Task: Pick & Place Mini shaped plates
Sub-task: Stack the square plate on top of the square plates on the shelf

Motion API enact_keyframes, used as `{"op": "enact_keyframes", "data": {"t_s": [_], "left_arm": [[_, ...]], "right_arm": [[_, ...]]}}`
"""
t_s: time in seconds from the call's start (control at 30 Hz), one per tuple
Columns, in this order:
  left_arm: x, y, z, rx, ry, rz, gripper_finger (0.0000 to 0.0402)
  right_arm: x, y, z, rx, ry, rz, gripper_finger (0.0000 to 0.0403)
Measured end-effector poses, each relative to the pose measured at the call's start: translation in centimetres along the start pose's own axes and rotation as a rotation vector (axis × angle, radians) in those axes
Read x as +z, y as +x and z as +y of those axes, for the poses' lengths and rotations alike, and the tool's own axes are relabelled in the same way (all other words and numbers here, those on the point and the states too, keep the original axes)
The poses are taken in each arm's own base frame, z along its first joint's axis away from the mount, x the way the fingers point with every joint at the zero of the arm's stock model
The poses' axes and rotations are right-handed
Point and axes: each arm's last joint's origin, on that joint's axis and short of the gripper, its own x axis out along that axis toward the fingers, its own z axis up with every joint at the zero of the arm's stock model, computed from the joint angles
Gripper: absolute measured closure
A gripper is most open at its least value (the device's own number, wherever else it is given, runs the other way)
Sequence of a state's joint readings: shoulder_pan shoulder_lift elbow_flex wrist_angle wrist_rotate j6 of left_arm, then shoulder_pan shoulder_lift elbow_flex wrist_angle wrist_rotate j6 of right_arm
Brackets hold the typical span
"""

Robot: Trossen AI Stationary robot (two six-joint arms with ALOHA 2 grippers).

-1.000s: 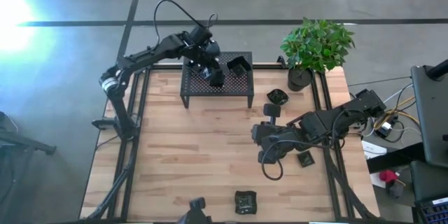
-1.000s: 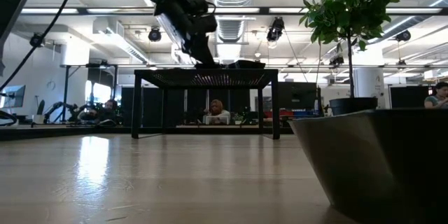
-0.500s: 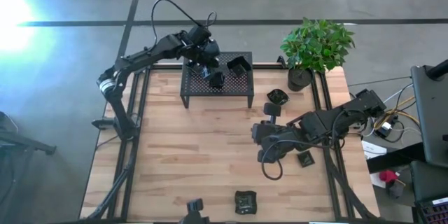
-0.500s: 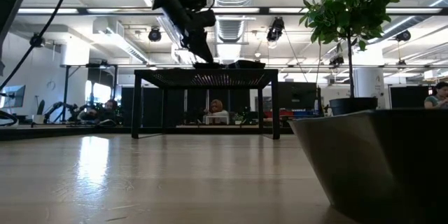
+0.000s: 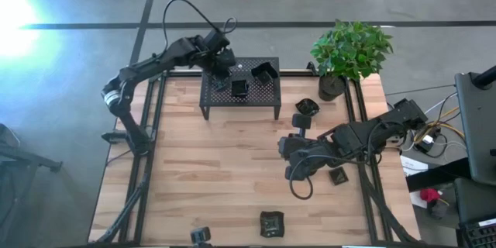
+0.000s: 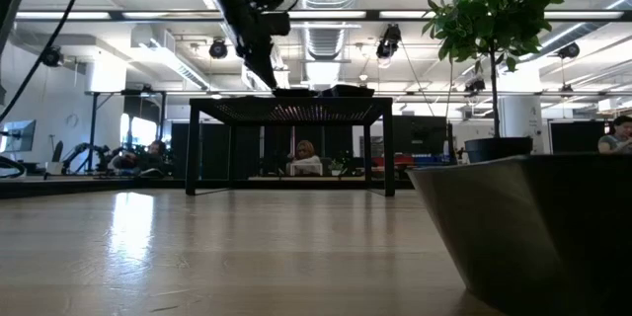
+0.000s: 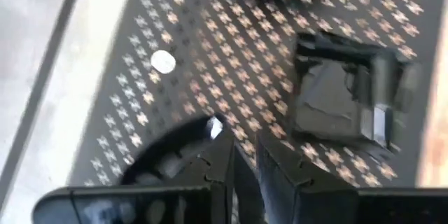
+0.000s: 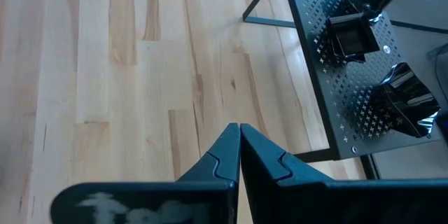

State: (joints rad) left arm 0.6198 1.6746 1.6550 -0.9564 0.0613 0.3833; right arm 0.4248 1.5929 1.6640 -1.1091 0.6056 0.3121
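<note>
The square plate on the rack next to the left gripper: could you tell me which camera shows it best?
The left wrist view: the square plate sits right of centre in that picture, raised rim plain on the perforated rack. The high view shows it small, the right wrist view distant, and the low view only the rack edge-on.

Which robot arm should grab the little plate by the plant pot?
Probably the right: the right gripper sits near that mini plate, while the left gripper is over the rack.
</note>
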Motion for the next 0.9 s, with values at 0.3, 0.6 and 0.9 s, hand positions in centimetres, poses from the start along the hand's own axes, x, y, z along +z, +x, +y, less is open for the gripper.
{"op": "enact_keyframes", "data": {"t_s": [0.3, 0.6, 0.9], "left_arm": [[-0.2, 0.1, -1.1, -0.032, -0.016, 0.040, 0.0348], [-0.1, 1.0, -1.3, -0.037, -0.018, 0.044, 0.0348], [0.2, 1.4, -1.2, -0.019, -0.005, -0.004, 0.0348]], "right_arm": [[0.0, 0.0, 0.0, -0.001, 0.002, 0.000, 0.0394], [0.0, 0.0, 0.0, -0.001, 0.001, 0.000, 0.0394], [0.0, 0.0, 0.0, -0.001, 0.004, 0.000, 0.0394]]}}
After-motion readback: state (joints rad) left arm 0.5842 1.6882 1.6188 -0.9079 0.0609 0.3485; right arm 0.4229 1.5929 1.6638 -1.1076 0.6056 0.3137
